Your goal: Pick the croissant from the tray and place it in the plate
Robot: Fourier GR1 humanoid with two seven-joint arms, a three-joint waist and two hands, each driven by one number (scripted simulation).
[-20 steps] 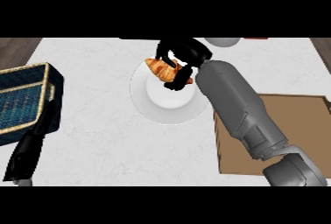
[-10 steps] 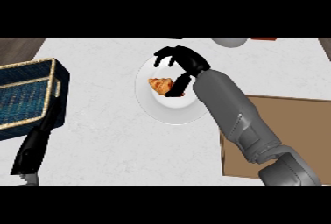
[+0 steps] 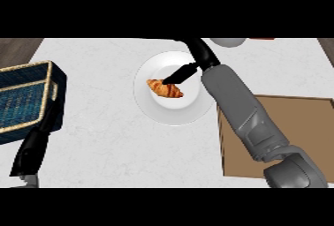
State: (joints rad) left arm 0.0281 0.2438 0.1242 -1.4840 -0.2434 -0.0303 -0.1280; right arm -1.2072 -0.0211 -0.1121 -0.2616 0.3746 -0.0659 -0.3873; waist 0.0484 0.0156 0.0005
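Croissant – golden, ridged crescent – lies on the smooth white round plate, left of centre, toward the counter's far edge. My right hand has lifted off it since half a sec ago; fingers straight, apart, tip just beside the pastry. Brown flat tray at right edge. Woven blue basket w/ tan rim at left edge. No readable writing.

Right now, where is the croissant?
In the head view, the croissant lies on the white plate, just left of the right hand.
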